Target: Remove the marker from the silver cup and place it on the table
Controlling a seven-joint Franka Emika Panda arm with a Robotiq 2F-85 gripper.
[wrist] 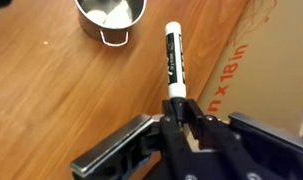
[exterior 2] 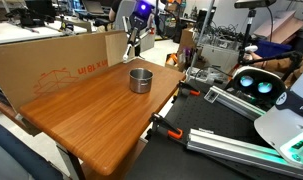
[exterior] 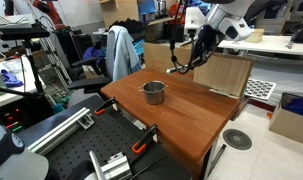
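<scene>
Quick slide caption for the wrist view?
Gripper clamps the marker by one end, outside the silver cup on the table.

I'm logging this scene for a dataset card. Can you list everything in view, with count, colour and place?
thin black-and-white marker: one, black body with white ends, held above the table, outside the cup
small round shiny metal cup: one, silver, upright near the table's middle
rectangular wooden table: one, reddish-brown, centre of the scene
cardboard panel with red print: one, brown, along a table edge
orange-handled clamps: at least two, orange and black, at the table's edge
robot arm: one, white, reaching over the table's far side
end effector: one, black, shut on the marker's upper end
</scene>
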